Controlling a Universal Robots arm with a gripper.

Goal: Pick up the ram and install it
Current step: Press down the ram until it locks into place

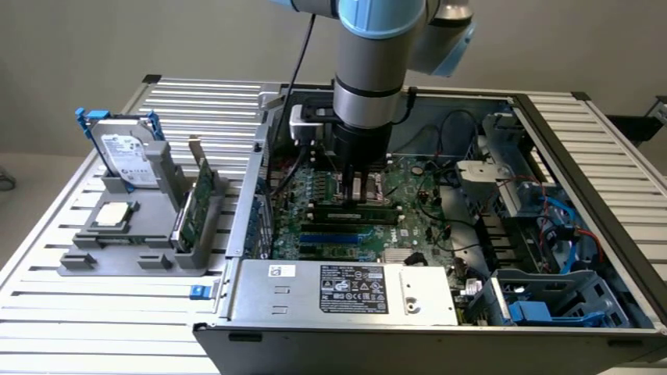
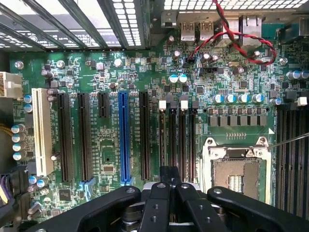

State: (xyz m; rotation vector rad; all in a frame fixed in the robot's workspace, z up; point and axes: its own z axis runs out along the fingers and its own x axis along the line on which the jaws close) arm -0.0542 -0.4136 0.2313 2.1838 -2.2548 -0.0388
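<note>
One arm carries one gripper. One open case lies on one slatted table. Near the table's edge at the exterior view's left stands one grey rack, holding one hard drive, one card and one CPU chip. One ram sits on the one motherboard. In the wrist view the board has one blue slot, one white slot and one CPU socket.

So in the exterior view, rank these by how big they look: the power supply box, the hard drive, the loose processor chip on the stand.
1. Power supply box, nearest the camera, which flatters it.
2. Hard drive.
3. Processor chip.
</note>
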